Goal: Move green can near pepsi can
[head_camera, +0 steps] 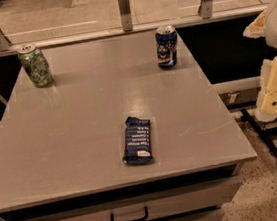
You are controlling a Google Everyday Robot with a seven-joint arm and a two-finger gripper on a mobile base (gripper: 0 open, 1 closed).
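The green can (pixel 34 65) stands upright at the far left corner of the grey table (pixel 81 139). The pepsi can (pixel 166 47) stands upright near the far right edge of the table. The two cans are far apart, about the width of the tabletop. My gripper (pixel 276 83) shows only as cream-coloured arm parts at the right edge of the view. It is off the table, to the right of it, and away from both cans.
A flat dark blue snack packet (pixel 137 140) lies on the table's middle front. A drawer with a black handle (pixel 129 217) is below the front edge. A glass railing with metal posts (pixel 124 7) runs behind the table. A black cable (pixel 265 139) lies on the floor at right.
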